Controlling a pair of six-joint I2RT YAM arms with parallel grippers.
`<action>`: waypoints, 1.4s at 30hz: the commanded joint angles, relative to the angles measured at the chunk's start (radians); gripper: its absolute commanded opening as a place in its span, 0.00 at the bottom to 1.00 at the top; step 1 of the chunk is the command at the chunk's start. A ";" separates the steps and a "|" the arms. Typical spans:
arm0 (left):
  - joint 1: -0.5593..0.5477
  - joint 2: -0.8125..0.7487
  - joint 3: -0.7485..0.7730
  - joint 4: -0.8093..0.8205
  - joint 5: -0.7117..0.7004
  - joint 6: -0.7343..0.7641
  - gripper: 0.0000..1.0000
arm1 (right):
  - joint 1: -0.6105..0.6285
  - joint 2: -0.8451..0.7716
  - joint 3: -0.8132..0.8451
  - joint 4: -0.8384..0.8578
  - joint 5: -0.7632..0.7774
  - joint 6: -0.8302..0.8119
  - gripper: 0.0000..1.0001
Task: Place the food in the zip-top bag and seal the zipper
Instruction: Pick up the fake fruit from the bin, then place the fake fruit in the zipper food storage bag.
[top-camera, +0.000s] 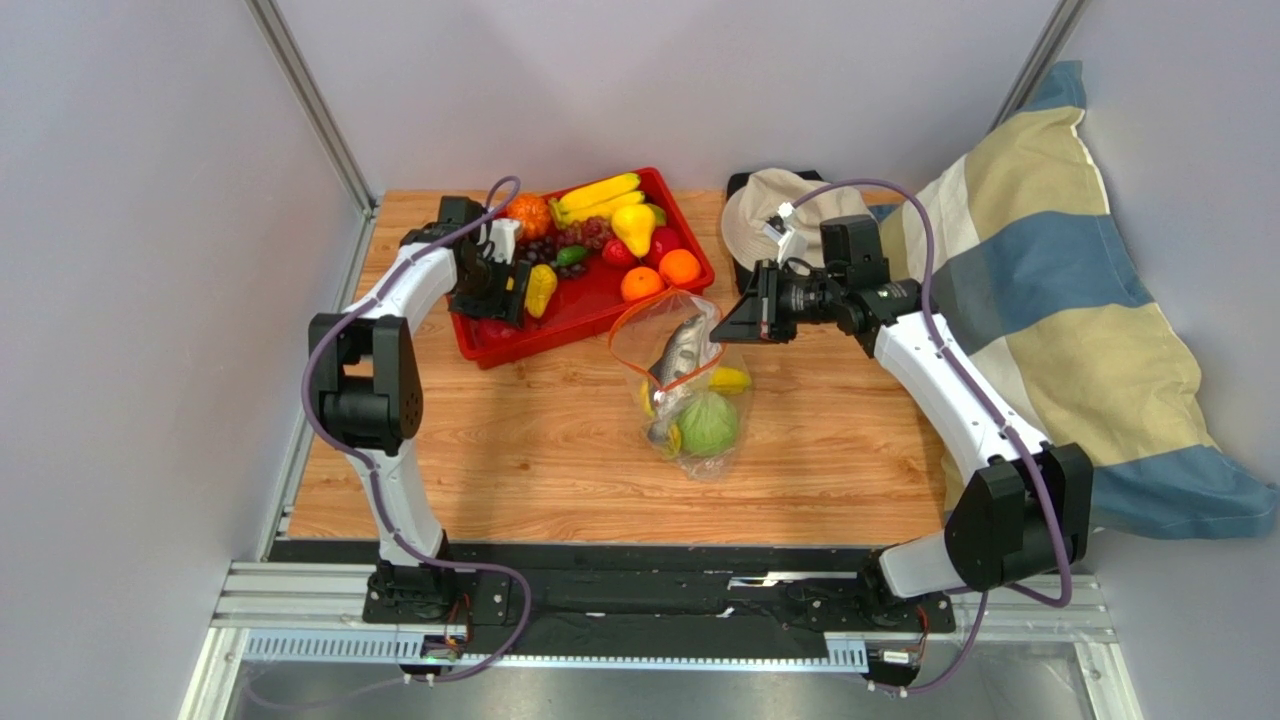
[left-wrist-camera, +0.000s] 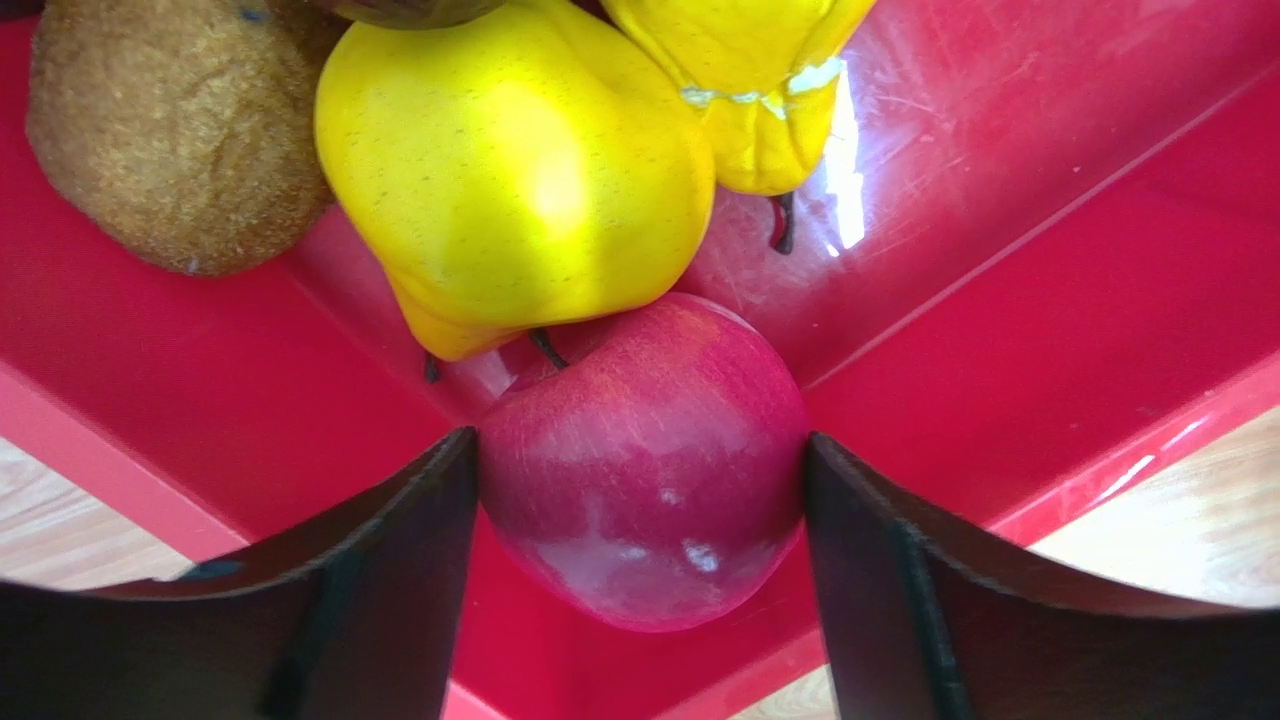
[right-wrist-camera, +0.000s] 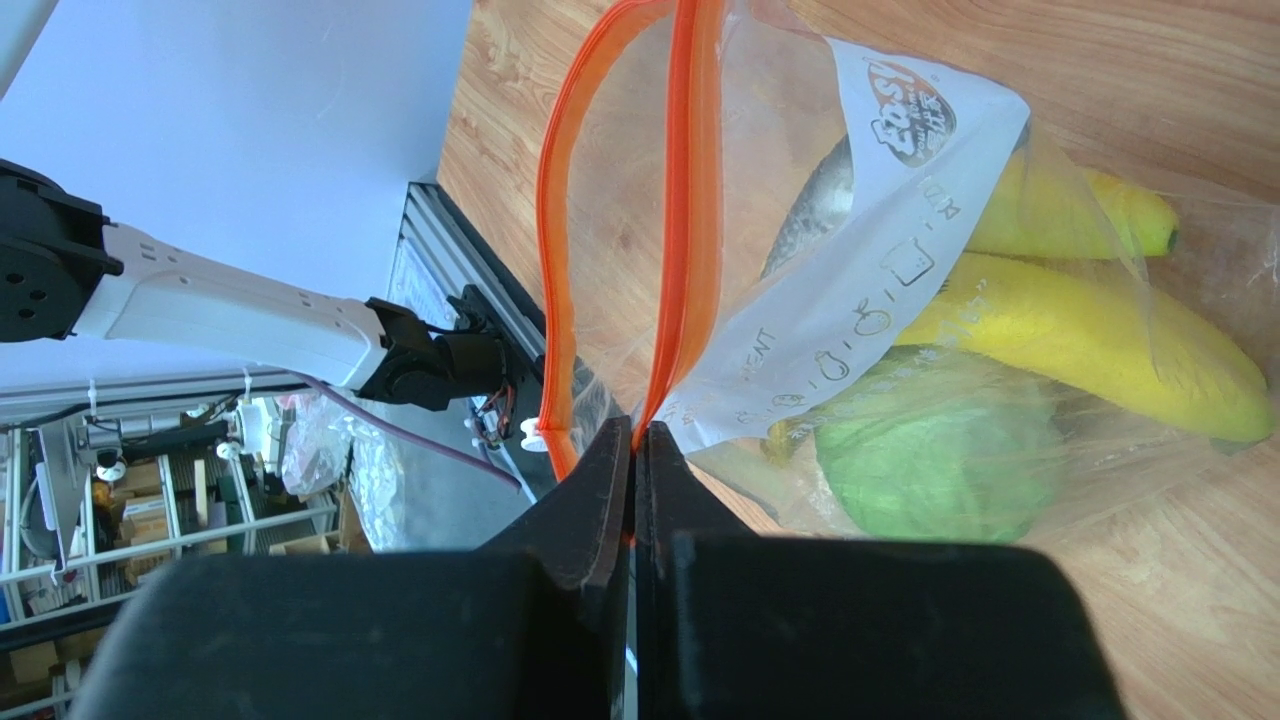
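The left gripper (left-wrist-camera: 643, 503), jaws apart, straddles the red apple (left-wrist-camera: 646, 458) in a corner of the red tray (left-wrist-camera: 1052, 345); closing off-centre could squirt it against the yellow pear (left-wrist-camera: 511, 165). The right gripper (right-wrist-camera: 634, 450) pinches the zip-top bag (top-camera: 684, 383) rim; a slip would collapse the mouth on the bench (top-camera: 511, 450).

The tray (top-camera: 496, 348) sits behind-left of the zip-top bag (top-camera: 684, 393), which holds a fish (top-camera: 684, 348).
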 joint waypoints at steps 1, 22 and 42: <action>-0.011 0.003 0.046 -0.030 0.021 -0.012 0.67 | -0.002 0.009 0.057 0.012 0.001 -0.020 0.00; -0.368 -0.312 0.130 0.082 0.518 -0.317 0.38 | 0.000 0.011 0.058 0.026 -0.019 -0.019 0.00; -0.364 -0.315 0.129 -0.144 0.558 -0.107 0.99 | -0.002 -0.031 0.035 0.042 -0.037 -0.005 0.00</action>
